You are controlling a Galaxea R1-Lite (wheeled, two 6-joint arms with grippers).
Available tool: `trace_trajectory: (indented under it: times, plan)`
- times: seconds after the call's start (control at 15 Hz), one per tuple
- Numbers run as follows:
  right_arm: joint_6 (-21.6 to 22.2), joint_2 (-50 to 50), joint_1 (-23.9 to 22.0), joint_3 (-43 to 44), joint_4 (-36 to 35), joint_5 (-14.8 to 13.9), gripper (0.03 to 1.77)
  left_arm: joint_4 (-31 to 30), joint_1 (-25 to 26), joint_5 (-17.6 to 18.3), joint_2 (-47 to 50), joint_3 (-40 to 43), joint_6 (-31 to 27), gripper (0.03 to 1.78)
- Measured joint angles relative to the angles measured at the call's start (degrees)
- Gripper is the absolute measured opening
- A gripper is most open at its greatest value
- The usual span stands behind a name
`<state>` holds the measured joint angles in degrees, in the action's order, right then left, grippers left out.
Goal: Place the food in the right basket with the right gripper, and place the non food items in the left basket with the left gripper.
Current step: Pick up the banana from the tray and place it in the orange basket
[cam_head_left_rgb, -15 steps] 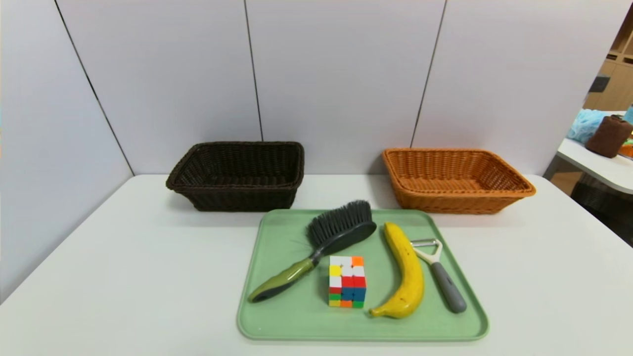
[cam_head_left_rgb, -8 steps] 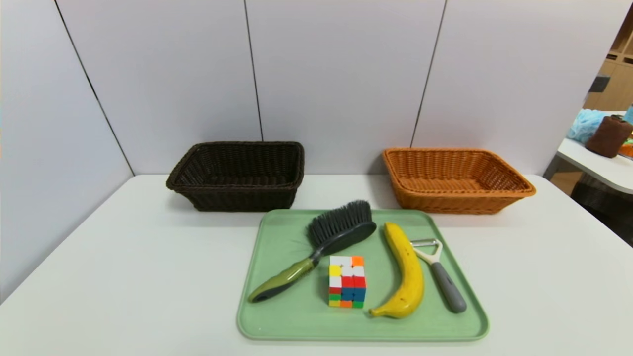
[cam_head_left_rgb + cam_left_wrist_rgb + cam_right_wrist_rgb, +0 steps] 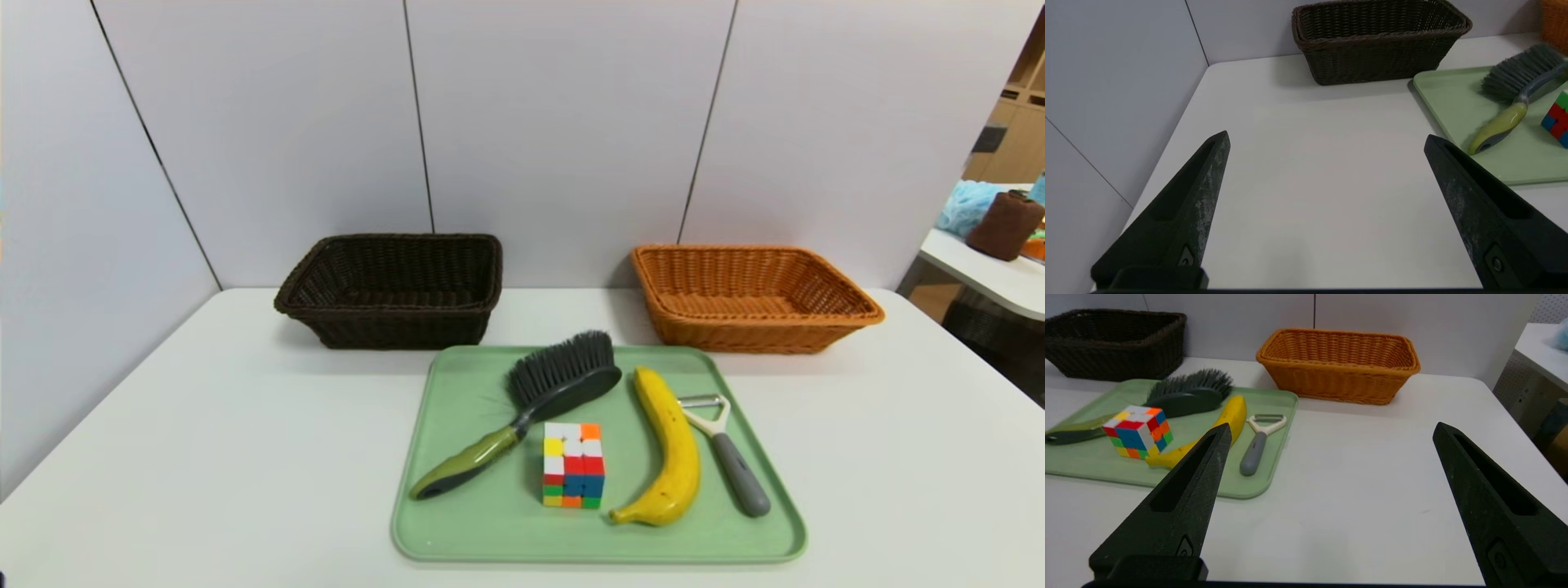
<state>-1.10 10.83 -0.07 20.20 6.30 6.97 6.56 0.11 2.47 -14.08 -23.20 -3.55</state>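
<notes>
A green tray [image 3: 490, 539] sat on the white surface [image 3: 204, 457], near its front edge, with four things lying on it. The brush [image 3: 531, 408] lay slantwise at the tray's left, its dark bristled head toward the back and its olive handle pointing to the front left. Just beside the handle, toward the tray's middle, stood the puzzle cube [image 3: 573, 464]. To the right of the cube lay the banana [image 3: 673, 449], running front to back, with its stem end at the front. The peeler [image 3: 727, 453] lay just beside the banana on the right, blade end toward the back, grey handle toward the front.

Behind the tray, against the wall panels, stood two wicker baskets, well apart from each other. The dark brown basket [image 3: 392, 290] was on the left and the orange basket [image 3: 751, 298] on the right; nothing showed inside either.

Neither arm appeared in the head view. The left claw [image 3: 1327, 139] hung above bare surface to the left of the tray, its two fingers spread wide and holding nothing, with the brown basket ahead of it. The right claw [image 3: 1331, 430] hung above bare surface to the right of the tray, its fingers likewise spread wide and gripping nothing, with the orange basket ahead and the banana and peeler off to its left
</notes>
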Motion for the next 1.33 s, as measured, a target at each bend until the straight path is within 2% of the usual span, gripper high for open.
trace_trajectory:
  times: [0.13,0.27,0.4,0.67,0.8,1.07,1.2,1.33]
  plan:
    - [0.33,7.30,0.10,9.26,2.49,0.73,1.70,1.97,0.05,-0.02,-7.28,-9.68,0.02,1.69]
    - [0.48,13.73,0.12,17.92,7.36,1.73,1.70,7.24,0.05,0.09,-14.14,-19.63,0.17,1.69]
    - [0.59,19.85,0.10,25.61,14.86,3.02,1.70,15.57,0.02,0.72,-21.00,-28.43,0.63,1.69]
    - [1.48,30.51,0.38,35.47,26.94,3.74,1.70,30.45,-0.22,2.32,-32.33,-38.18,1.12,1.69]
    - [3.27,35.39,1.52,41.02,32.11,4.10,1.70,38.08,-1.18,2.62,-36.88,-43.62,2.95,1.69]
    - [12.58,44.82,11.40,49.97,42.57,3.83,1.70,49.88,-5.67,2.90,-44.24,-49.68,9.08,1.69]
    - [18.10,49.45,16.86,52.24,43.84,2.30,1.70,53.64,-7.41,2.95,-46.78,-50.07,10.07,1.69]
    - [22.59,53.39,21.78,53.77,45.79,0.10,1.70,55.71,-10.67,3.01,-49.25,-50.23,13.65,1.69]
